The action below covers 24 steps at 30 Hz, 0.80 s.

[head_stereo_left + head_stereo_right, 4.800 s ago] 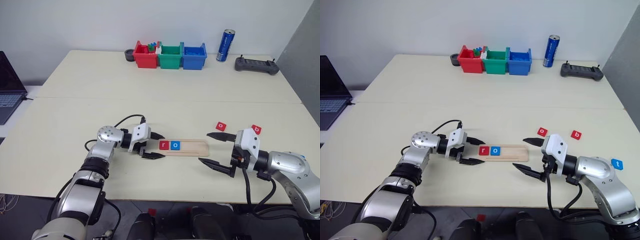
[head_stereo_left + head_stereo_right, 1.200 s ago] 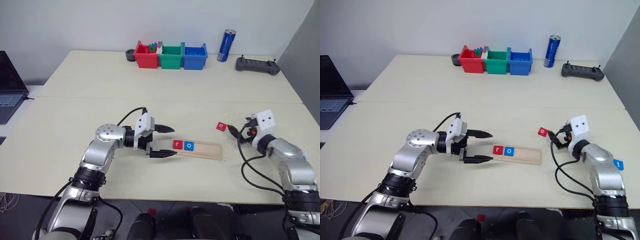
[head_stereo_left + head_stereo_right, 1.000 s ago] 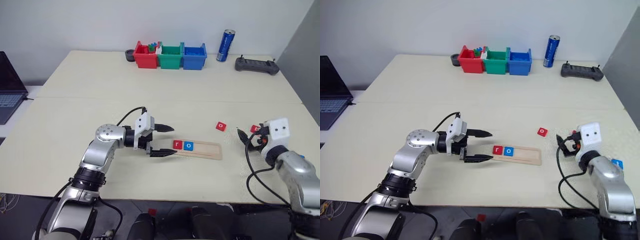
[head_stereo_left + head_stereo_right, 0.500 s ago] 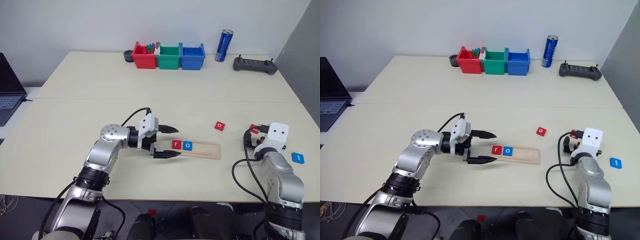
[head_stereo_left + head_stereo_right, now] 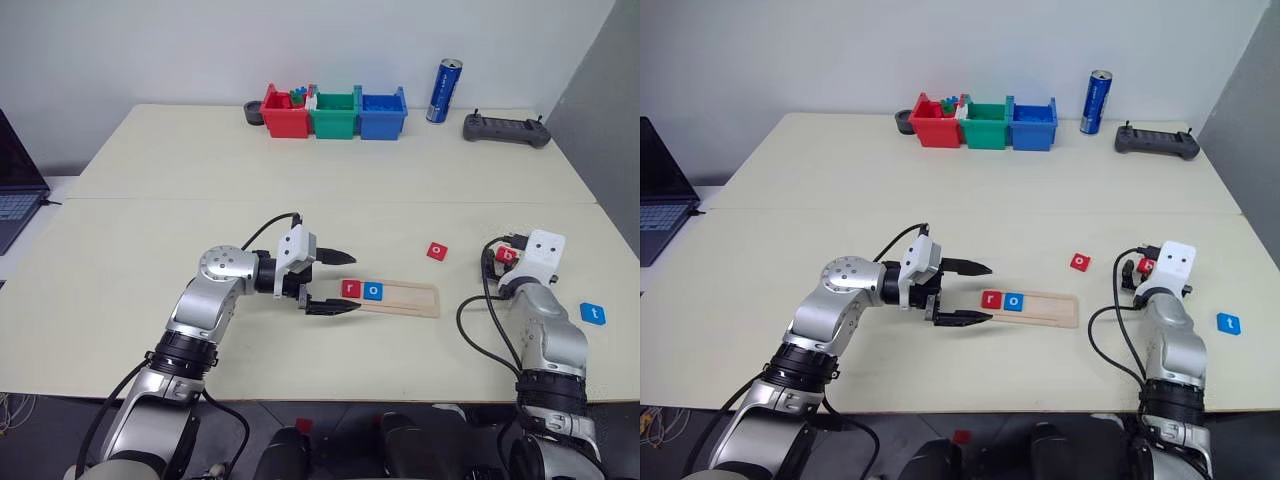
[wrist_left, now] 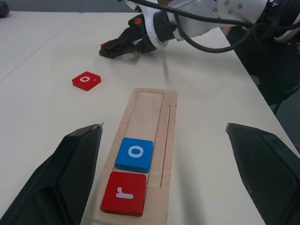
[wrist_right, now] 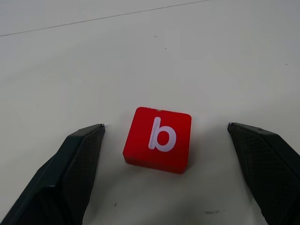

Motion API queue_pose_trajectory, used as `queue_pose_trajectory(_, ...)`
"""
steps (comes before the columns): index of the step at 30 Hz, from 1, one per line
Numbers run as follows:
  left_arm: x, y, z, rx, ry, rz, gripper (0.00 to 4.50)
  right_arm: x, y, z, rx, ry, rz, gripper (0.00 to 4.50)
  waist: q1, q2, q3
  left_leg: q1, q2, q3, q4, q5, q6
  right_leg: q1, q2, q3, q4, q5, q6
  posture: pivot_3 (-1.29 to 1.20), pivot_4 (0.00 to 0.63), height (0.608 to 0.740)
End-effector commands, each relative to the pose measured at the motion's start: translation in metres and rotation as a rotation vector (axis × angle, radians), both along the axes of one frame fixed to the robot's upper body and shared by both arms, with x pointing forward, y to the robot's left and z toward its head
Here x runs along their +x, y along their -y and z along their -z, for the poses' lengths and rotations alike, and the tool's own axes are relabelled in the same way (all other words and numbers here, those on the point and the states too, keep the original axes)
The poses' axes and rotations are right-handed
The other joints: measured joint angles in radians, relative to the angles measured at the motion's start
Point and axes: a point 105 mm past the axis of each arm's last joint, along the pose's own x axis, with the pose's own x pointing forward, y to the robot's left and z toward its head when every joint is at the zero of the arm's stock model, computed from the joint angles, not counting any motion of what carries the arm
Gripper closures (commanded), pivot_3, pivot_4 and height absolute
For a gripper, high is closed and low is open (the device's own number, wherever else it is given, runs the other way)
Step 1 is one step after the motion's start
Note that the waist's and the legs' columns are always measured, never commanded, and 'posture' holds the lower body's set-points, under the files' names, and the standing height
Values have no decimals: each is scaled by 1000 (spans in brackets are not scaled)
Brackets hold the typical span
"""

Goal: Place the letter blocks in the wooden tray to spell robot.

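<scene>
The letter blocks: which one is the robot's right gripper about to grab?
The red b block, lying on the table between the open fingers of the right gripper; the others lie farther away.

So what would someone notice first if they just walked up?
Probably the wooden tray mid-table, with a red r tile and a blue o tile at its left end. Then the right gripper, open around the red b tile lying flat on the table.

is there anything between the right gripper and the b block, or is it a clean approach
Nothing visible stands in the way. The red b block lies flat on bare table, centred between the open fingers of the right gripper, with a clear gap on each side.
</scene>
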Motion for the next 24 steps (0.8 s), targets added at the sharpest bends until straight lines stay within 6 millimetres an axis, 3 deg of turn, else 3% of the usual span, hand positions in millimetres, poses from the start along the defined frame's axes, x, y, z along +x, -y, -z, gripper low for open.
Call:
queue_pose_trajectory(1,-2,2,-9,-7,51,15,21,3,4,3,-1,-6,10,0,-3,0,0,0,0,0,0,0,0,0,0,0,0,0,0,0,150,740)
queue_pose_trajectory(2,-3,1,-9,-7,52,14,21,3,4,3,-2,-6,11,0,-5,0,0,0,0,0,0,0,0,0,0,0,0,0,0,0,150,740)
queue_pose_trajectory(5,-4,0,-8,-5,53,11,0,1,0,5,-11,-6,6,613,-11,0,0,0,0,0,0,0,0,0,0,0,0,0,0,0,150,740)
queue_pose_trajectory(12,-4,-1,-8,-7,55,5,0,-7,-10,4,-24,-6,-20,3038,-12,0,0,0,0,-1,0,0,0,0,0,-1,0,0,0,0,150,740)
queue_pose_trajectory(16,-4,0,-8,-11,54,6,0,-19,-16,2,-20,-19,-62,3036,-11,0,0,-1,0,-2,0,0,0,0,0,-1,0,0,0,0,150,740)
queue_pose_trajectory(24,-4,1,-6,-6,54,19,0,-85,-46,8,-5,-152,-228,3036,-5,1,0,-1,0,-3,-1,0,0,0,0,-2,-1,0,0,0,150,740)
